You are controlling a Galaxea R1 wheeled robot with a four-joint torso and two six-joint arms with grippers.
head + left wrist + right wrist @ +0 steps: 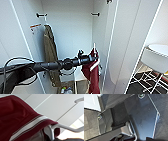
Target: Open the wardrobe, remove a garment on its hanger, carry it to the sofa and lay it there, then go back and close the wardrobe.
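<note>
1. The garment (93, 72) hung inside the open wardrobe (72, 30), near the right-hand inner wall, low beneath the rail fittings, on a white hanger (65, 127) whose hook stood up above the collar.
2. I judged it light, soft and limp: the body would sag and swing under the hanger, while the hanger itself was stiff and smooth, likely to slip or tilt if taken off-centre.
3. The sound place to take hold was, in my judgement, the hanger neck just above the striped collar, not the cloth.
4. My left gripper (95, 59) lay at that collar. The jaws appeared pressed on the hanger neck with some collar cloth, though the fingers were hard to make out.
5. State of the right jaws: I could not tell.
6. A long olive-brown garment (51, 55) hung nearer the wardrobe's left wall, well apart from the jacket.
7. Small items (66, 89) sat on the wardrobe floor.
8. The open right door (130, 42) stood just beside the jacket; I rated it the likeliest snag for swinging sleeves. A white chair (156, 56) stood beyond that door.
</note>
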